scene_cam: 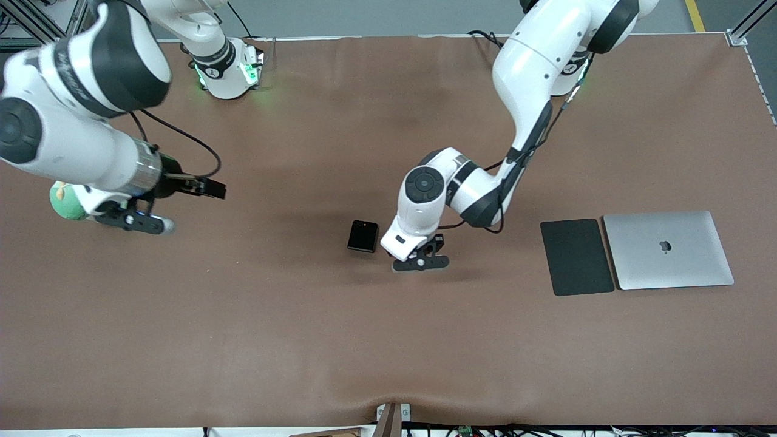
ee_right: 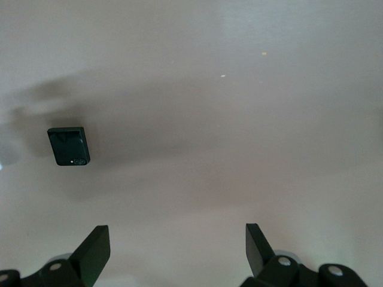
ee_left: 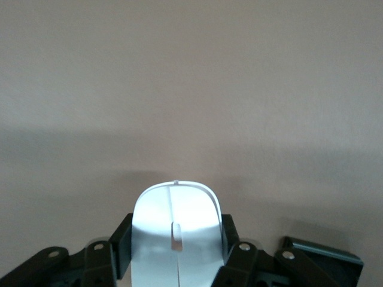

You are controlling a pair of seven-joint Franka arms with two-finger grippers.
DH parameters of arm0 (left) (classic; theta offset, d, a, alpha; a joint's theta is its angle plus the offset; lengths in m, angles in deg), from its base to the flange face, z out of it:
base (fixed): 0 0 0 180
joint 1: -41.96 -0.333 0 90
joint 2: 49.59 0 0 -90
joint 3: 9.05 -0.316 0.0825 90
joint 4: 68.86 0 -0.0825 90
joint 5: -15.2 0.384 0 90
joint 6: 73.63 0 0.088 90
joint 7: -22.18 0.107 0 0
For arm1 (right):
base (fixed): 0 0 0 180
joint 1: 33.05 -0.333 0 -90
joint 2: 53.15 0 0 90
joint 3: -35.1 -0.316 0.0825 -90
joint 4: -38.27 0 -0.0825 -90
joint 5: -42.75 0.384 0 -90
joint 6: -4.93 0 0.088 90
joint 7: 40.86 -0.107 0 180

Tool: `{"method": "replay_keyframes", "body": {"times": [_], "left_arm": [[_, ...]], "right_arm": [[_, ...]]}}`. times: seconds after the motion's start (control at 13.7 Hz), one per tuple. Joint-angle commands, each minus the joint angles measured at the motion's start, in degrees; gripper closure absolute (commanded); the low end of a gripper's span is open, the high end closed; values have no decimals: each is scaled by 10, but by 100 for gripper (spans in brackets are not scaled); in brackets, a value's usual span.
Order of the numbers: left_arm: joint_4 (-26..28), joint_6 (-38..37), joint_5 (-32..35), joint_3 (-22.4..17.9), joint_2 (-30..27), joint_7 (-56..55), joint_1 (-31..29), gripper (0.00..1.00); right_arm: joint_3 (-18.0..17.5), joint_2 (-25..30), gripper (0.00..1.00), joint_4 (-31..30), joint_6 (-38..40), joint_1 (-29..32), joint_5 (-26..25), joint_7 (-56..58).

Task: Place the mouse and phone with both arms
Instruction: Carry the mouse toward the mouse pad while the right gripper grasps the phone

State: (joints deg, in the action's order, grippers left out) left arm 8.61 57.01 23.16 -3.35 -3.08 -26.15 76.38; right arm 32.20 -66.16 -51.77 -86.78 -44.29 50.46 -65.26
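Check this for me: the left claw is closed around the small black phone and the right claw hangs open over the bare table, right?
Not quite. The left claw is closed around the small glossy white oval mouse, as the left wrist view shows. The small black rectangular phone lies free on the table beside it. The right claw does hang open over bare table.

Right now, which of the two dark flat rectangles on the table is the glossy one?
The phone, the small rectangle lying beside the left gripper. The mouse pad is larger, matte, and lies against the laptop.
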Motion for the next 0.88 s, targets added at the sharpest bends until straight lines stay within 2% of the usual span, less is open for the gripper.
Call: {"method": "replay_keyframes", "body": {"times": [0.0,0.22,0.51,0.66,0.8], "left_arm": [[17,-15,7,4,-30,1,-11,49],[29,-58,7,4,-62,31,-33,49],[115,-63,7,5,-145,130,-98,48],[153,-63,7,5,-174,157,-125,48],[176,-63,7,5,-189,183,-153,48]], "right_arm": [[4,-40,0,5,-35,-37,-5,-13],[3,-96,0,14,-86,-54,-1,-13],[4,-164,0,21,-184,-104,-5,-32],[4,-200,0,24,-231,-122,-7,-45],[5,-236,0,53,-244,-136,-8,-57]]}}
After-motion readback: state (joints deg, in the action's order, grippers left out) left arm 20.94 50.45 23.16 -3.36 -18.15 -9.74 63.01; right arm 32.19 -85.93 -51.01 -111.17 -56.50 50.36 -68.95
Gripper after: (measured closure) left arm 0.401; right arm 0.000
